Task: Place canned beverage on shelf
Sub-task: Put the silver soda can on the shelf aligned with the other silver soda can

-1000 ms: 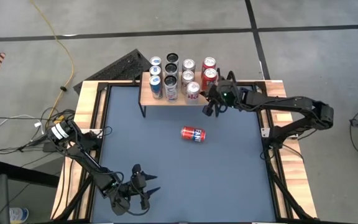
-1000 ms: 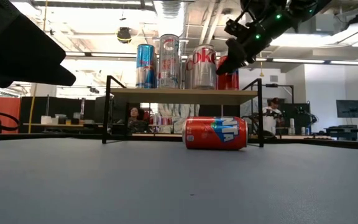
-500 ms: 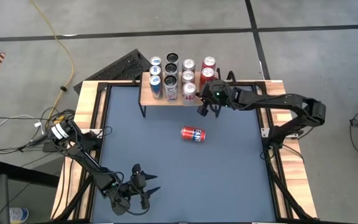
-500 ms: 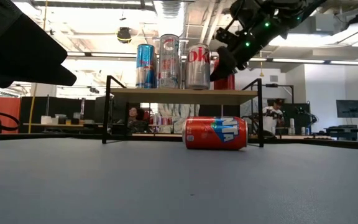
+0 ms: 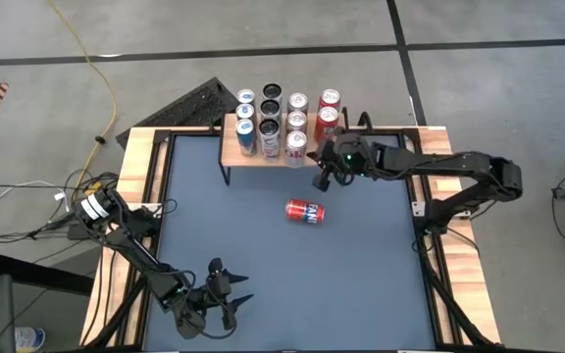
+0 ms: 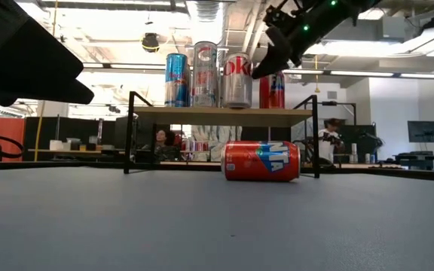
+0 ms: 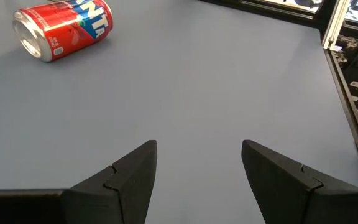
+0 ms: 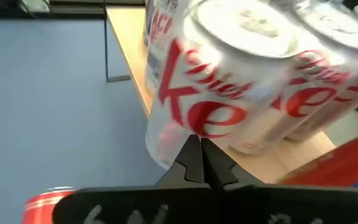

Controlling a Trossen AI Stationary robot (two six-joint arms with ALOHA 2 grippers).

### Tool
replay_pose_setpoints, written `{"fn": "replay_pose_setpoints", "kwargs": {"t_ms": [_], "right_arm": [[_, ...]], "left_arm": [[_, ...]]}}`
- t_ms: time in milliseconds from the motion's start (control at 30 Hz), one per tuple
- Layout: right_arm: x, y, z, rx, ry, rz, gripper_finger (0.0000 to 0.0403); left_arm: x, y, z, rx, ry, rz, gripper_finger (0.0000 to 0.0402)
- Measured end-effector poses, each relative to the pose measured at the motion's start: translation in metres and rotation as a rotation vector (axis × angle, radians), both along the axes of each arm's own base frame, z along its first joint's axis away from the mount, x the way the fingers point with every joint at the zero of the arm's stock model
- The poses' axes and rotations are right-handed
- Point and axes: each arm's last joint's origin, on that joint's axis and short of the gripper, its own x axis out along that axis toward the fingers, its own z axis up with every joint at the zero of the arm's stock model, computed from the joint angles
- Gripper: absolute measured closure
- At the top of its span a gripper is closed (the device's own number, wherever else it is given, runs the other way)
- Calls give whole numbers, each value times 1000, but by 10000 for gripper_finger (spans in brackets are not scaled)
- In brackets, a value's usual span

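Note:
A red Fanta can (image 5: 305, 211) lies on its side on the dark table mat, in front of the shelf; it also shows in the low view (image 6: 261, 161) and the left wrist view (image 7: 64, 28). The shelf (image 5: 230, 149) stands at the table's far edge, with several upright cans on its wooden top (image 6: 224, 111). My right gripper (image 5: 322, 173) is shut. It hovers at the shelf's front right, level with the cans, pointing at a silver Diet Coke can (image 8: 222, 87). My left gripper (image 5: 226, 299) is open and empty near the table's near edge. My right gripper's shut fingertips (image 8: 197, 152) point at the lower side of the silver Diet Coke can (image 8: 185, 134), coming level from the table's right. I cannot tell whether they touch it. The can stands upright on the shelf.
Two red cans (image 5: 328, 108) stand at the shelf's right end, just behind my right gripper. Blue, black and silver cans (image 5: 259, 120) fill the rest of the top. Wooden rails (image 5: 140, 176) frame the mat. Open mat lies between the Fanta can and my left gripper.
My right gripper, fingers shut, has moved toward the table's left along the shelf's front and risen slightly. The silver Diet Coke can at the front has slid a little toward the left on the shelf, staying upright. The Fanta can has not moved.

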Motion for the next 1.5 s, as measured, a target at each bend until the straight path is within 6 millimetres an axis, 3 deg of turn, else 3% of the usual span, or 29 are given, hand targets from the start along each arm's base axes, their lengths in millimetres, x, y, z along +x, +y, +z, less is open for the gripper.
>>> {"fn": "replay_pose_setpoints", "kwargs": {"t_ms": [200,700,1100,1500], "right_arm": [[10,6,-14,-62,73,-60,403],[17,30,-13,-31,24,-18,403],[38,27,-25,-25,-39,11,403],[35,12,-29,-26,-14,-30,403]], "left_arm": [[0,0,0,0,0,-1,177],[0,0,0,10,0,1,177],[0,1,0,12,-3,8,177],[1,1,0,2,1,3,177]]}}
